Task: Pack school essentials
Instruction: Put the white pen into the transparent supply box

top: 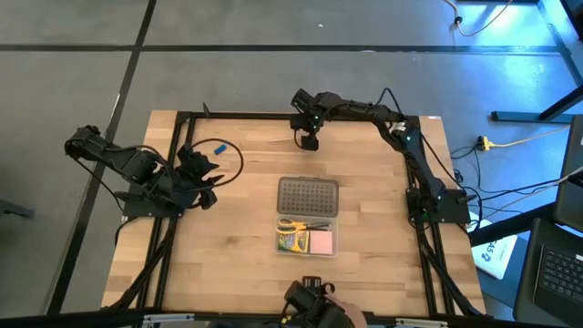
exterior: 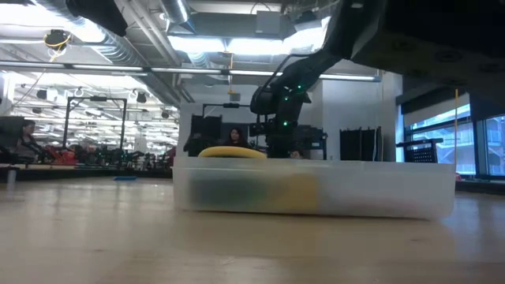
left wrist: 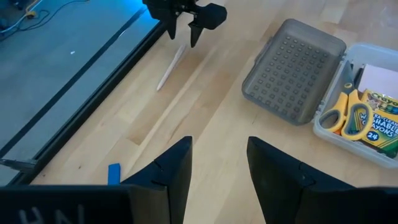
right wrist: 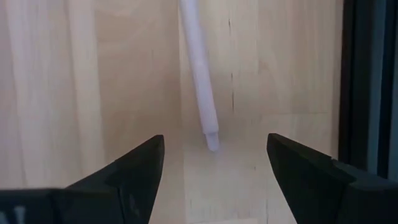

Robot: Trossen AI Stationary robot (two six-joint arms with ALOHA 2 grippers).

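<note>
Right claw (top: 309, 141) at the far edge of the counter (top: 237, 255), jaws wide and holding nothing — poised just over the pale stick (right wrist: 200, 68), whose near end lies between the two fingers (right wrist: 134, 171) in the right wrist view. Same stick (left wrist: 170, 67) seen from the left wrist view as a thin pale line on the wood, right beneath that claw (left wrist: 186, 34).

Left claw (left wrist: 217, 165) over the counter's left side, partly spread, empty. Just by it, a small blue eraser (left wrist: 114, 173) flat on the wood.

Mid-counter, a clear case (top: 333, 239) with its grey lid (top: 307, 197) folded open on the far side. Inside the case: scissors (left wrist: 345, 115) with yellow handles, crayon box (left wrist: 379, 130), pink pad (top: 322, 241) — the box and pad side by side, the scissors partly over the box with a handle sticking up above the rim.
</note>
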